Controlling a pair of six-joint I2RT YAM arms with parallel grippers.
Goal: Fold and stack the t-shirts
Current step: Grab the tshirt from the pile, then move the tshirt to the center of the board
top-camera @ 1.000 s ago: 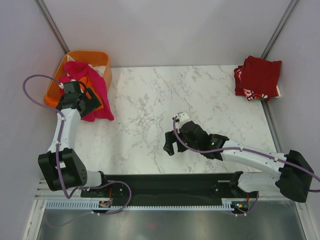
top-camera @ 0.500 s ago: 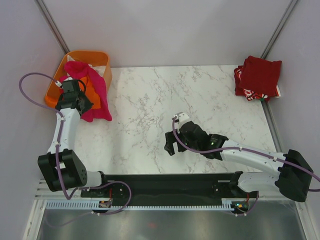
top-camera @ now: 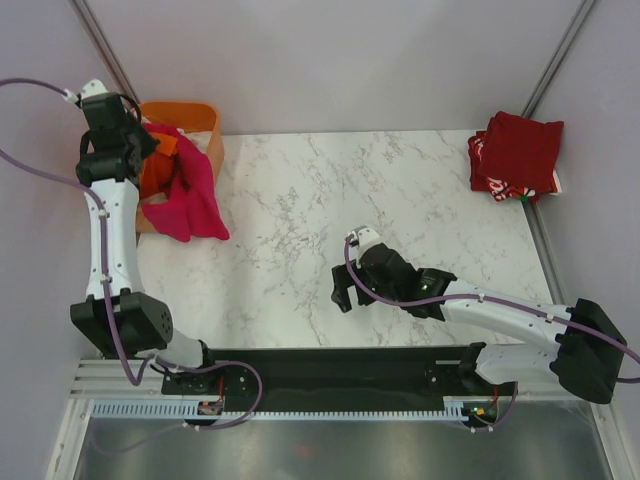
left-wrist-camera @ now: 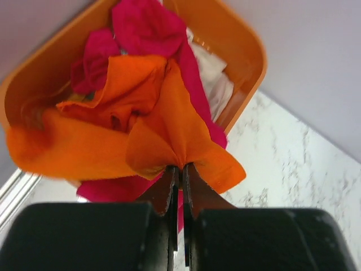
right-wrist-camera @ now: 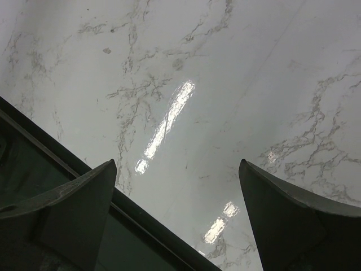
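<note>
Cloth spills over the rim of the basket (top-camera: 195, 112) at the far left corner of the table (top-camera: 300, 200) in the overhead view. The left gripper (top-camera: 143, 150) is raised high over that corner with the orange shirt (top-camera: 160, 170) bunched just below it. A magenta shirt (top-camera: 190, 200) hangs out of the basket, its lower end reaching the marble. At the far right corner sits a folded stack of red shirts (top-camera: 515, 150), dark red on top with a red-and-white patterned edge showing underneath. The right gripper (top-camera: 342, 290) hovers near the middle of the near edge, over bare marble and well apart from any cloth.

From the left wrist, the left gripper (left-wrist-camera: 177, 172) has its jaws pinched tight on a fold of the orange shirt (left-wrist-camera: 141, 130). The shirt is plain and bright, and it fans out from the pinch in crumpled folds toward the basket (left-wrist-camera: 248, 51). Behind it the magenta shirt (left-wrist-camera: 141, 25) is heaped in the basket, and a white shirt (left-wrist-camera: 211, 68) lies against the inner wall.

From the right wrist, the right gripper (right-wrist-camera: 176, 166) stands wide open with nothing between its fingers (right-wrist-camera: 67, 209), only the glossy table (right-wrist-camera: 214, 73) below.
</note>
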